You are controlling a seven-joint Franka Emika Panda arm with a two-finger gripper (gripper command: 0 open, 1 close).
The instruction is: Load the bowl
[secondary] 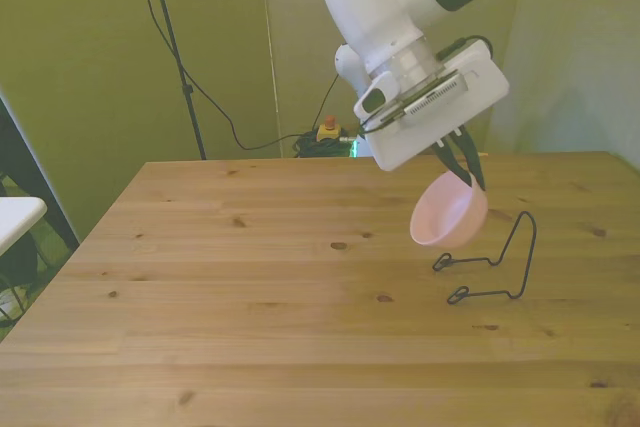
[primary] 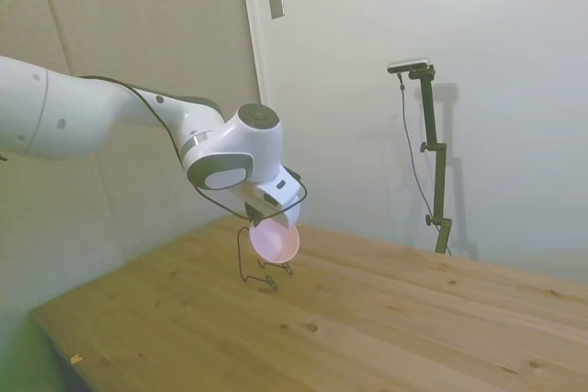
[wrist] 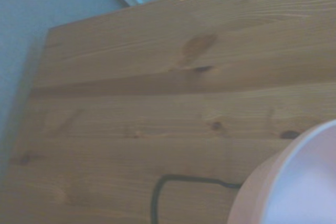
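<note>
Jaws pinch bowl rim; side view hides grip.

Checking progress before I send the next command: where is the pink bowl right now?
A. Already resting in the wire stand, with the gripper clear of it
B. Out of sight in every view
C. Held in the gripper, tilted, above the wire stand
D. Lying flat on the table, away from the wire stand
C: the bowl hangs tilted from the gripper, off the table, just above the black wire stand.
</note>
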